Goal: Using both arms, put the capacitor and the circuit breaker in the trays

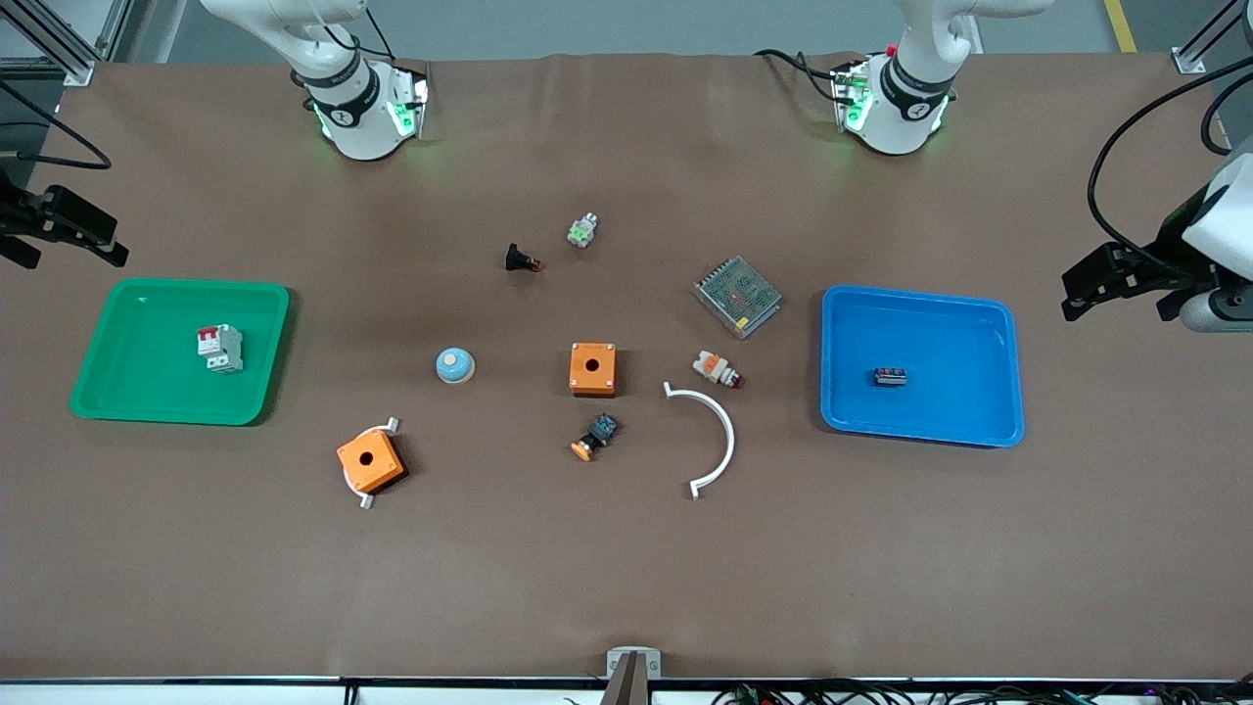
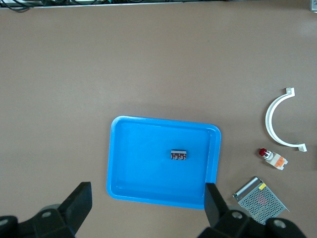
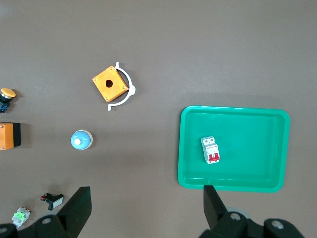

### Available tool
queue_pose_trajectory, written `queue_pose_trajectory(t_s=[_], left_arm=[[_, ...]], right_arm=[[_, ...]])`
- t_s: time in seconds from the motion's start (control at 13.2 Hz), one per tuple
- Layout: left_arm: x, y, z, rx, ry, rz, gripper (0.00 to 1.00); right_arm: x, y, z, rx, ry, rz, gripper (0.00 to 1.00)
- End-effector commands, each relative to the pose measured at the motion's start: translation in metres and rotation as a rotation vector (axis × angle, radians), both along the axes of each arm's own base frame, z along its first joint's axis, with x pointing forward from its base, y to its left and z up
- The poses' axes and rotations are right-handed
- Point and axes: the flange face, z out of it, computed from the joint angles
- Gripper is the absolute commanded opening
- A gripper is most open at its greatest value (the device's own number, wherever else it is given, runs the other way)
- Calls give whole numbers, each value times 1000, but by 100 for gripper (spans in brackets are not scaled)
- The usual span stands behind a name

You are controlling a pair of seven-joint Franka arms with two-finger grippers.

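Note:
The capacitor (image 1: 890,376), a tiny dark block, lies in the blue tray (image 1: 1008,372) at the left arm's end of the table. It also shows in the left wrist view (image 2: 178,154), in the tray (image 2: 115,158). The circuit breaker (image 1: 220,348), white-grey with red levers, lies in the green tray (image 1: 108,343) at the right arm's end. It also shows in the right wrist view (image 3: 211,150), in the tray (image 3: 233,184). My left gripper (image 1: 1121,294) (image 2: 147,198) is open and empty, high up beside the blue tray. My right gripper (image 1: 64,253) (image 3: 147,198) is open and empty, high up beside the green tray.
Between the trays lie two orange boxes (image 1: 592,368) (image 1: 370,461), a blue dome (image 1: 455,365), a metal mesh box (image 1: 738,296), a white arc (image 1: 713,441), a white-and-orange part (image 1: 717,369), a black part with an orange cap (image 1: 595,436), and two small parts (image 1: 522,258) (image 1: 582,231).

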Motion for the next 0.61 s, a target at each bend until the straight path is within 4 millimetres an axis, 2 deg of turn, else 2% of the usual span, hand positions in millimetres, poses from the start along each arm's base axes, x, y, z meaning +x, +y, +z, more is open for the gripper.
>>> queue_pose_trajectory(t_s=[0.0,0.53], left_arm=[[-1,3,7,5,-1,-13,100],[-1,2,7,-1,0,-13,100]], right_arm=[[-4,1,4,-10,5,28,100],[-3,-12,2,-9,9,49,100]])
